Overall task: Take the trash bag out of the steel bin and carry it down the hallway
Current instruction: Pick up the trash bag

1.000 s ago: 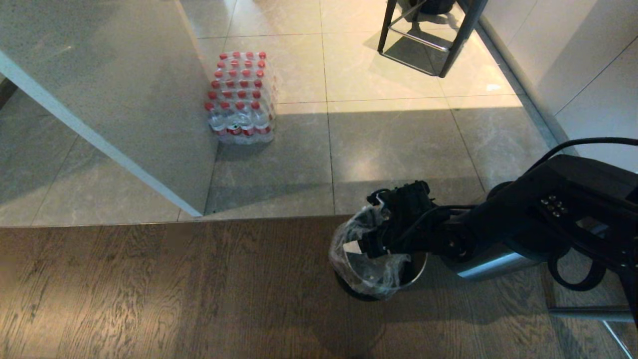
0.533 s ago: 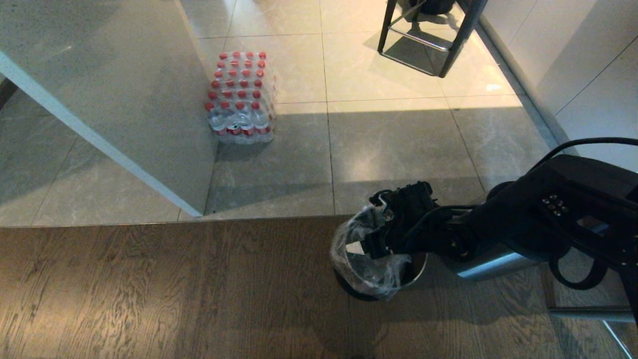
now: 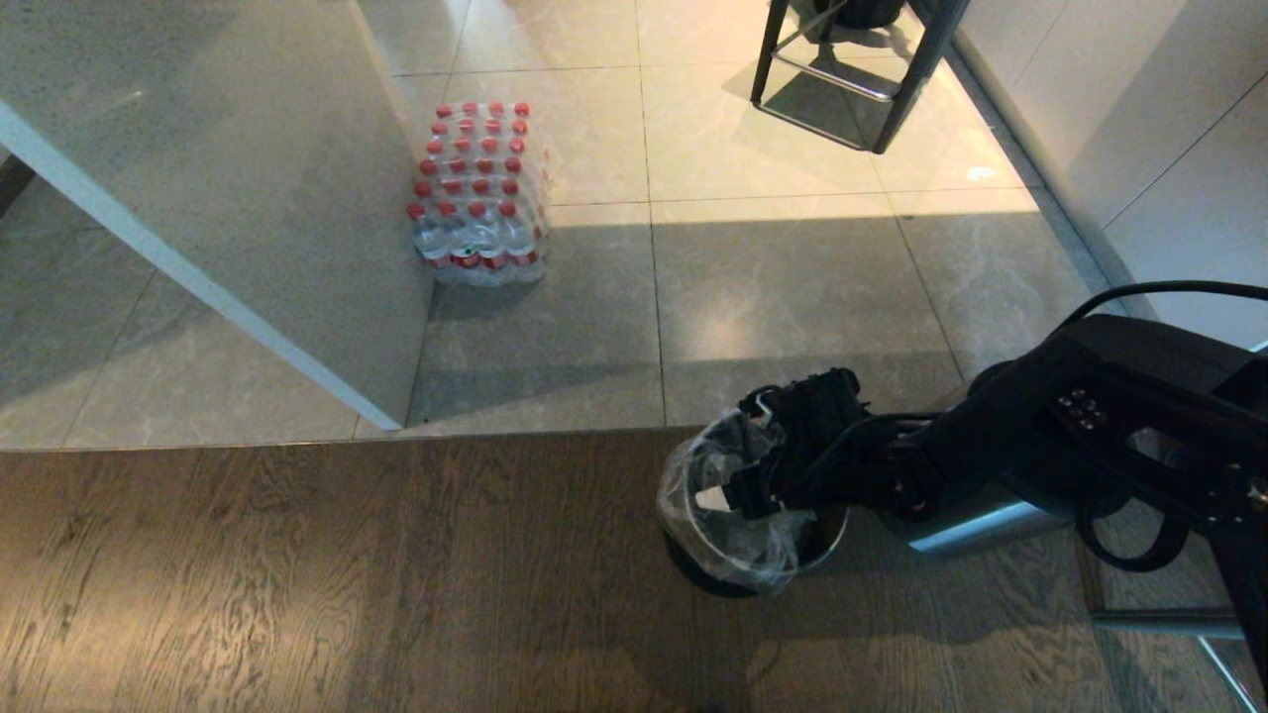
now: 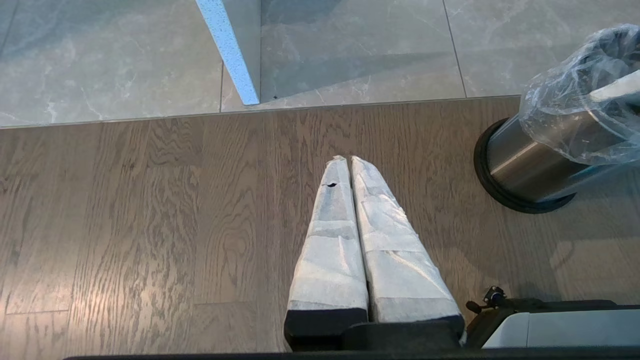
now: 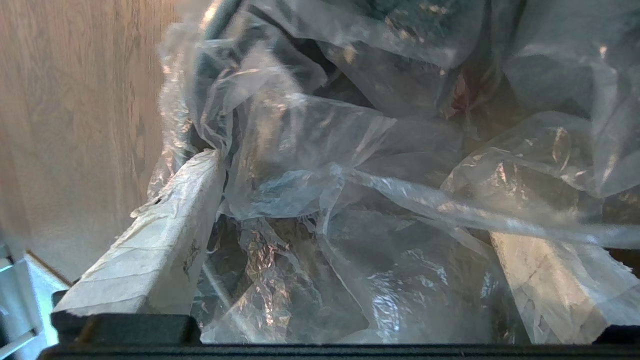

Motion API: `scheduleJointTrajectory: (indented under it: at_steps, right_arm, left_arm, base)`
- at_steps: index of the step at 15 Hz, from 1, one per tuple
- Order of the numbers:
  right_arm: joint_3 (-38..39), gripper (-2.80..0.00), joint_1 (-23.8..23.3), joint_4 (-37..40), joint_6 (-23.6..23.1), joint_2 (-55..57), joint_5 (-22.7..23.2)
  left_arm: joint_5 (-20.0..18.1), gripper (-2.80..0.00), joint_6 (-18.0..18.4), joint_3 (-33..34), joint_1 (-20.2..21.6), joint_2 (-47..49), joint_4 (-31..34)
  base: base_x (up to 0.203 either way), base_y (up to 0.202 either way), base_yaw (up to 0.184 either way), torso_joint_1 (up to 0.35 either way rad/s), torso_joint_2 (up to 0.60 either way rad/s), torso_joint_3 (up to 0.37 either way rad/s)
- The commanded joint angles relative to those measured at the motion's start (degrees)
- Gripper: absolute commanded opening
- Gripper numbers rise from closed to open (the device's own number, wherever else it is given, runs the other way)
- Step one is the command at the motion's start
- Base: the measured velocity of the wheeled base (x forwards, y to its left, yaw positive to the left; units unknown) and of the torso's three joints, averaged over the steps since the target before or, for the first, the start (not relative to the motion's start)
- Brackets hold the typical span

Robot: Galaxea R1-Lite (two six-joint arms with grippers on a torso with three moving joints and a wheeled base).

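Observation:
The steel bin [image 3: 827, 540] stands on the wood-plank floor at the lower right of the head view, lined with the clear crinkled trash bag [image 3: 693, 475]. My right gripper [image 3: 738, 495] reaches down into the bin's mouth. In the right wrist view the right gripper [image 5: 350, 200] is open, its taped fingers [image 5: 165, 235] wide apart with loose folds of the bag [image 5: 310, 150] lying between them. The left gripper [image 4: 348, 160] is shut and empty above the planks, with the bin [image 4: 525, 165] and bag [image 4: 575, 100] off to one side. The hallway is out of view.
A second steel cylinder [image 3: 966, 525] lies behind my right arm. Grey marbled tiles [image 3: 792, 287] start beyond the planks. On them are a shrink-wrapped pack of red-capped bottles [image 3: 477, 193], a pale counter block [image 3: 228, 168] and a black stool frame [image 3: 852, 69]. A white wall [image 3: 1169, 149] runs along the right.
My right arm has sunk a little and the gripper sits slightly lower in the bin's mouth. The bin, the bag and the left gripper have stayed put.

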Motion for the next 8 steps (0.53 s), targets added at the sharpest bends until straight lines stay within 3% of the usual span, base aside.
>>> scheduleJointTrajectory:
  at_steps: [1,8]
  right_arm:
    - [-0.19,0.0,-0.07,0.14,0.38,0.47,0.21]
    - [-2.38,0.0,-0.05,-0.57,-0.22,4.15,0.28]
  left_arm:
    - [0.0,-2.8,0.02,0.0,0.0,0.0,0.02]
    - [0.0,-2.8,0.02,0.0,0.0,0.0,0.02]
  base:
    - [0.0,0.0,0.0,0.0,0.0,0.0]
    - [0.0,0.0,0.0,0.0,0.0,0.0]
